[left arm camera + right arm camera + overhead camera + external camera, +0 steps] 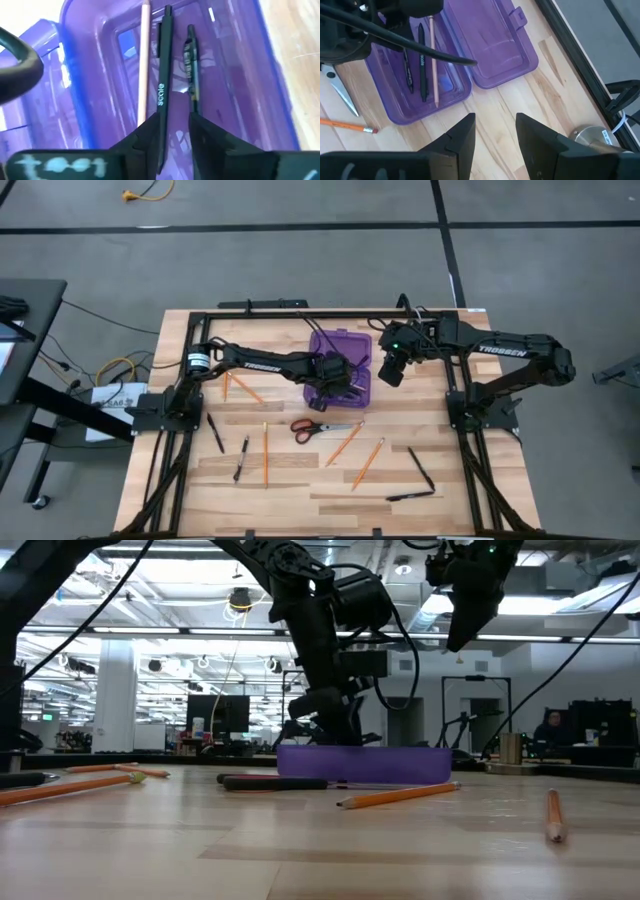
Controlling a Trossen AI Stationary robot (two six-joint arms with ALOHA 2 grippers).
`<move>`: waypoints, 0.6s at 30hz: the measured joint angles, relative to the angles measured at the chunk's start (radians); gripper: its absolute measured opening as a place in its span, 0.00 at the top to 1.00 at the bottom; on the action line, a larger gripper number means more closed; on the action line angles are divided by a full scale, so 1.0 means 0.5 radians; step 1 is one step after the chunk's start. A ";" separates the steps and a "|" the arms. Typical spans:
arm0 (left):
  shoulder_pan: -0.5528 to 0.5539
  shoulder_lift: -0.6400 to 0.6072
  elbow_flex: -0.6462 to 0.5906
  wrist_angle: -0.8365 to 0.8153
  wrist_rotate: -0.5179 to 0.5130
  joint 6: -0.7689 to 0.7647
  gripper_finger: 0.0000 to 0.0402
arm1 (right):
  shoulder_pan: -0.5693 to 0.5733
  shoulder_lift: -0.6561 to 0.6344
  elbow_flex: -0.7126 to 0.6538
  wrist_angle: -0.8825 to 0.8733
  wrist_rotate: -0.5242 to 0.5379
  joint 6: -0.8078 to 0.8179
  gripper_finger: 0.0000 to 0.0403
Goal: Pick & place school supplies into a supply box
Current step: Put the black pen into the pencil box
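Inside purple supply box (90,100), lid open flat on table (300,490): two black pens (165,80) and one pencil (144,60), lying parallel. Left gripper (172,132) low over box, fingers parted around one pen's end. Right gripper (495,132) open, empty, hovering beside box. Scissors (318,428), other pencils and pens scattered on table.

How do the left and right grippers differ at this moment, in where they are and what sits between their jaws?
The left gripper is down inside the purple supply box, whereas the right gripper hangs above bare table beside the box's lid. A black pen lies between the left jaws, which are parted around it; the right jaws hold nothing. Both are dark two-finger grippers with jaws apart.
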 joint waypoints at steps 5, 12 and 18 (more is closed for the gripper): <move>-0.004 -0.014 0.000 -0.043 -0.038 -0.099 0.70 | 0.000 0.000 0.000 -0.027 0.000 0.002 0.66; -0.004 -0.246 0.079 -0.305 0.192 -0.357 0.68 | 0.001 0.000 0.000 -0.052 -0.006 0.030 0.66; -0.013 -0.623 0.021 -0.342 0.424 -0.617 0.68 | 0.058 0.000 0.000 -0.107 -0.005 0.109 0.66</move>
